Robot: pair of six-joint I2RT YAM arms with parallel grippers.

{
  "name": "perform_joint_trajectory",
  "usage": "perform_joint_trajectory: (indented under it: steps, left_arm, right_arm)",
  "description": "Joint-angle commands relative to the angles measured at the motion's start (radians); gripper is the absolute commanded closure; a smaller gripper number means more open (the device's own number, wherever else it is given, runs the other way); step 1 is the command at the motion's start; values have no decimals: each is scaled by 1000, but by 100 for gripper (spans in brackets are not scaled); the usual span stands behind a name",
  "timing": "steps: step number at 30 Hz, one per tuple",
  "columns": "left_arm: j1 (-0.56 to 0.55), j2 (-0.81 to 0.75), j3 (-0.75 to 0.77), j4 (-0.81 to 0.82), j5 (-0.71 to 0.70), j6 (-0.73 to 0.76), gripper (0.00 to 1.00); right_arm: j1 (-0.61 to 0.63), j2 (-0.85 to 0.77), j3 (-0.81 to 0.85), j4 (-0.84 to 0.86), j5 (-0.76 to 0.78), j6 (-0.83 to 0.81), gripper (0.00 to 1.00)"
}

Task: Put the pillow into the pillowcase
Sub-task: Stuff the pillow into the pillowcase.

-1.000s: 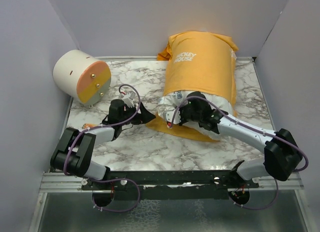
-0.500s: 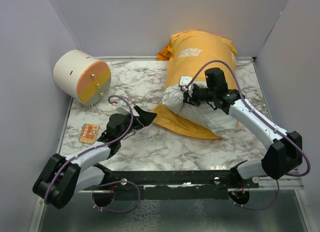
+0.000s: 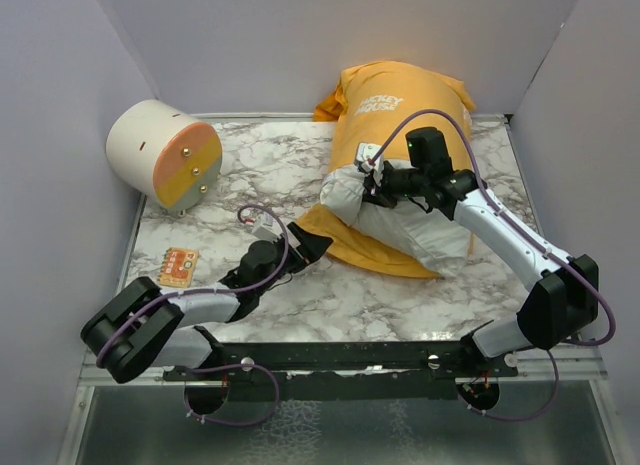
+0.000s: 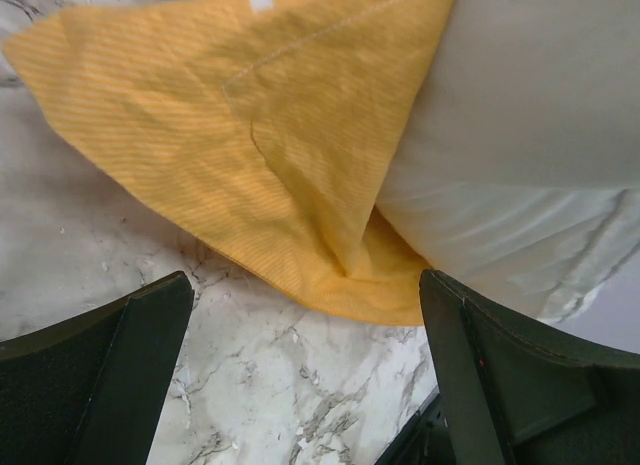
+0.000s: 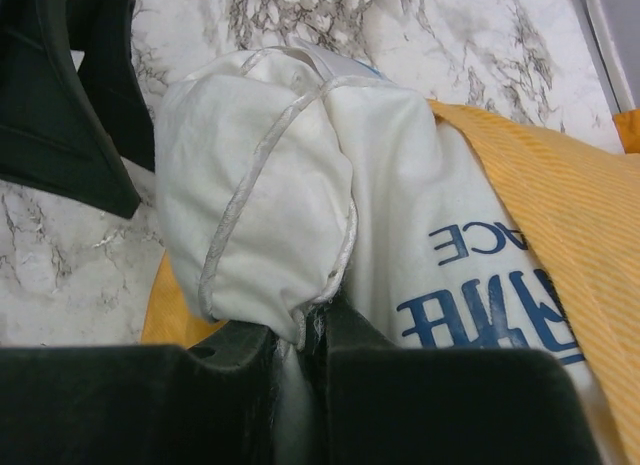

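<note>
Left gripper (image 3: 303, 242) is sliding toward the pillowcase (image 3: 400, 105) corner, jaws wide. Right gripper (image 3: 372, 180) is pinching the half-cased pillow (image 3: 348, 197), rear right; only its wrist view is showing blue lettering (image 5: 490, 295).

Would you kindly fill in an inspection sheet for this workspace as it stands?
Surface: marble-patterned table.
Job's things: pillow partly inside pillowcase, near end bare.
Clutter: cream-and-orange cylinder far left; small orange card near left edge.
Grippers: left gripper open, fingers spread before the pillowcase's loose corner; right gripper shut on the pillow's bare end.
Cables: purple cables loop along both arms; no snag seen.
Surroundings: plain walls on three sides.
</note>
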Motion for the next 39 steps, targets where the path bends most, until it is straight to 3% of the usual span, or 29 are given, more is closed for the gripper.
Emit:
perform_joint_trajectory:
  steps: [1, 5, 11, 16, 21, 26, 27, 29, 31, 35, 39]
  left_arm:
    - [-63, 86, 52, 82, -115, -24, 1]
    - [-103, 170, 84, 147, -202, -21, 1]
    - [-111, 405, 154, 380, -184, -39, 1]
    - [-113, 503, 265, 315, -200, 9, 4]
    - [-110, 592, 314, 340, -168, 2, 32]
    - [-91, 656, 302, 414, -111, -34, 82]
    - [-86, 657, 299, 418, -102, -34, 87]
    - [-83, 639, 297, 405, -96, -15, 89]
    - [-83, 610, 293, 377, -95, 9, 100]
    - [-84, 547, 273, 352, -95, 61, 100]
    - [-84, 423, 238, 294, -68, 125, 100]
  right_arm:
    - [-15, -10, 68, 103, -28, 12, 99]
    - [-15, -14, 67, 101, -52, 23, 99]
    - [-15, -23, 71, 90, -65, 32, 99]
    - [-15, -33, 57, 87, -66, 35, 99]
    - [-16, -36, 45, 91, -32, 33, 99]
    - [-15, -38, 52, 85, -17, 30, 99]
    - [-15, -36, 53, 84, -12, 29, 99]
    - [-15, -34, 50, 84, -1, 25, 99]
    - [-15, -31, 49, 81, 12, 17, 99]
    - [-15, -3, 54, 40, 35, -25, 99]
    - [-6, 104, 136, -168, 2, -79, 99]
